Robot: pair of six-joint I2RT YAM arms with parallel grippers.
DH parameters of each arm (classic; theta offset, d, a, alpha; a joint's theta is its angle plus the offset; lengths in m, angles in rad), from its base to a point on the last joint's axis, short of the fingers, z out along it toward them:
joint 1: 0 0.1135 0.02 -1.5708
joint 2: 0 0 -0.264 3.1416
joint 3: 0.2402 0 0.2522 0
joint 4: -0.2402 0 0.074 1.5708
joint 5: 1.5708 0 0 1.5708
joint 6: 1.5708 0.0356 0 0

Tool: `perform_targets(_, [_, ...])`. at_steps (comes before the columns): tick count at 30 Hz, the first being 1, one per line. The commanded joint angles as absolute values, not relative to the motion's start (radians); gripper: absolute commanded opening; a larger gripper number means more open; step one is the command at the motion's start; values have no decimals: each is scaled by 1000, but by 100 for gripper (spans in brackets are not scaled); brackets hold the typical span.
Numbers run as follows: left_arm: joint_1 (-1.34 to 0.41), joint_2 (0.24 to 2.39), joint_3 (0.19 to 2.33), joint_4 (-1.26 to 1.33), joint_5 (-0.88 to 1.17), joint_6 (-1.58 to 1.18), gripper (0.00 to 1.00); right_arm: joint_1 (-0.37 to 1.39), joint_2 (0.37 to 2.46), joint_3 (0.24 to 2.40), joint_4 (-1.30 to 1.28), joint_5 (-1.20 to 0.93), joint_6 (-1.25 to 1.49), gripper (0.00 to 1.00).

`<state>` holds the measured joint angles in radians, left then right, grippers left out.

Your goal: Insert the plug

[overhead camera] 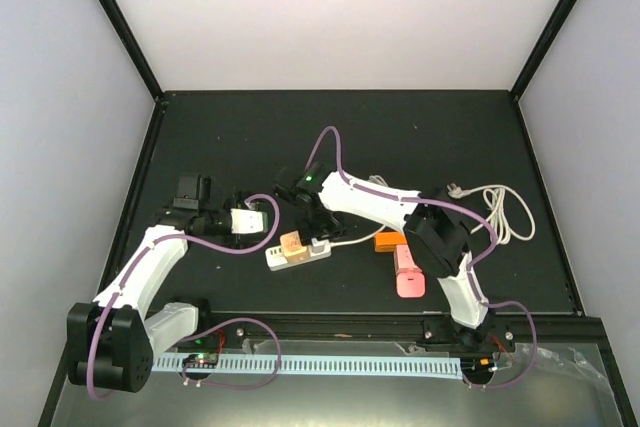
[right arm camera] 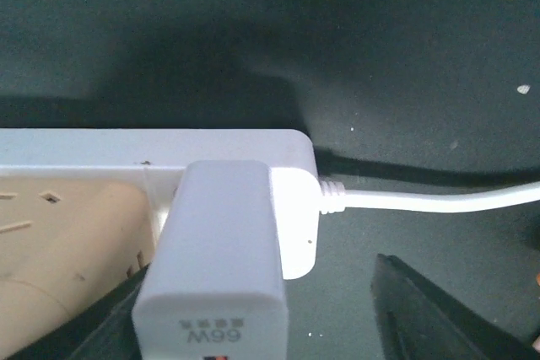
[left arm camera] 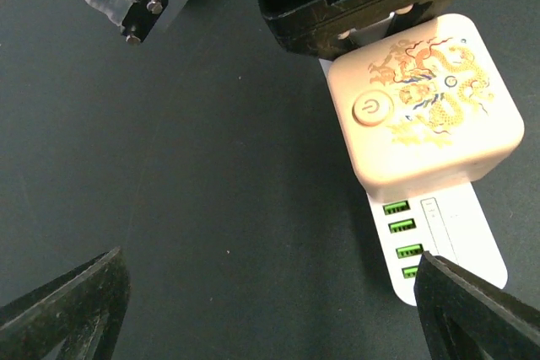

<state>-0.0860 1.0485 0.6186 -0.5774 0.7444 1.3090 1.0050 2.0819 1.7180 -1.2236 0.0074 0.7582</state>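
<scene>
We count two arms on the dark table [overhead camera: 420, 137]. Centre frame in the top view lies one white power strip [overhead camera: 298, 253]. Two blocks sit on it: one peach cube [left arm camera: 426, 111] with a gold dragon print and a round power button, and one white plug [right arm camera: 215, 259], the task's piece. In the right wrist view that plug stands low and centre, on the strip's end where the one white cord [right arm camera: 422, 200] leaves. We cannot tell whether it is fully seated.

The right gripper [overhead camera: 311, 213] hangs over it with jaws parted. One finger [right arm camera: 439, 309] at lower right shows a clear gap to the plug, so there is no pinch.

The left gripper [left arm camera: 270, 314] is spread wide and holds nothing, its two fingers [left arm camera: 67, 309] in the bottom corners. We count four green USB ports [left arm camera: 402, 225] on the strip.

Right of centre we see one orange item [overhead camera: 390, 242], one pink item [overhead camera: 409, 272], and one coiled white cable [overhead camera: 505, 212].
</scene>
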Motion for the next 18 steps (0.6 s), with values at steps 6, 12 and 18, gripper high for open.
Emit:
perform_targets(6, [-80, 1058, 663, -614, 816, 1358, 93, 1014, 1996, 1721, -1191, -17, 768, 71])
perform_targets(12, [-89, 1077, 670, -648, 912, 1388, 90, 1014, 1954, 1679, -1166, -36, 775, 69])
perform_targets(18, [-129, 1115, 697, -634, 909, 1360, 86, 1012, 1916, 1689, -1162, -25, 770, 62])
